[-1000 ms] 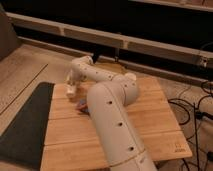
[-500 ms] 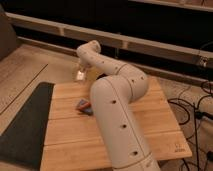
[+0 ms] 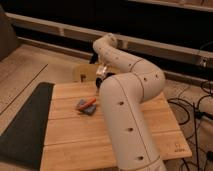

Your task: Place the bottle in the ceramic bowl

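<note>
My gripper [image 3: 100,75] hangs from the wrist over the far edge of the wooden table [image 3: 70,135]. A small whitish bottle [image 3: 101,78] sits at its tip, held off the table. The white arm rises from the front, bends at the right and reaches back left, covering the table's middle. The dark ceramic bowl shows in part at the table's far edge, just below the gripper. A tan rounded shape [image 3: 81,73] lies just left of the gripper at the table's far edge.
A blue-and-orange object [image 3: 86,104] lies on the table left of the arm. A dark mat [image 3: 25,125] lies along the table's left side. Cables [image 3: 192,107] lie on the floor at the right. A dark rail [image 3: 150,45] runs behind.
The gripper has risen from the table's left part and swung right and back, carrying the whitish bottle. The blue-and-orange object still shows.
</note>
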You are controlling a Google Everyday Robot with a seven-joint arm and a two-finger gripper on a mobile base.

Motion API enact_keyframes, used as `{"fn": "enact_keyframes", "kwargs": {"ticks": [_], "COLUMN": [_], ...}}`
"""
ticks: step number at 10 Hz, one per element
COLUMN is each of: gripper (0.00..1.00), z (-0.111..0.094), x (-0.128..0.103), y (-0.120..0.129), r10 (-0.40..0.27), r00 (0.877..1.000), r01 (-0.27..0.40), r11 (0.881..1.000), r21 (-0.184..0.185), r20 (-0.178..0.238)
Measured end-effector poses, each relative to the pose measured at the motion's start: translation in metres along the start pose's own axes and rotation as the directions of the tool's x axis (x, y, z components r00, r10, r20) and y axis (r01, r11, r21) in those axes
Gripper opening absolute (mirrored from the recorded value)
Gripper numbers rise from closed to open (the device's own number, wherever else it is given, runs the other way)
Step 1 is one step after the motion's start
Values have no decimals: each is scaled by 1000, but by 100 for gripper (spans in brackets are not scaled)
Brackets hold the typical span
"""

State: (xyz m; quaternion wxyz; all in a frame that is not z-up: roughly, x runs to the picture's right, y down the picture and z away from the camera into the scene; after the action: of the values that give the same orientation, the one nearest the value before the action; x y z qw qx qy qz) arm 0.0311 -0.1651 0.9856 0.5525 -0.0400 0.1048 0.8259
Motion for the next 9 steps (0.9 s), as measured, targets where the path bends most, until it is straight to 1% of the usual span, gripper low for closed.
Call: {"fn": "enact_keyframes", "kwargs": {"ticks": [1,2,3,5,6,9], "gripper": [0,0,0,0,0,0], "z": [3,7,9,11,11,12], "x": [7,23,41,61,62,49], "y": [-4,1,7,2,-7,-34], "r10": [4,-7,-28,-46,-41,8], "r00": [1000,998,995,987,985,988], "r01": [-3,8,30,54,52,11], "r11": [1000,1000,999,998,997,993], "r21": [14,15,17,44,63,119], "r20": [-20,-59,-100,-156,-167,-156]}}
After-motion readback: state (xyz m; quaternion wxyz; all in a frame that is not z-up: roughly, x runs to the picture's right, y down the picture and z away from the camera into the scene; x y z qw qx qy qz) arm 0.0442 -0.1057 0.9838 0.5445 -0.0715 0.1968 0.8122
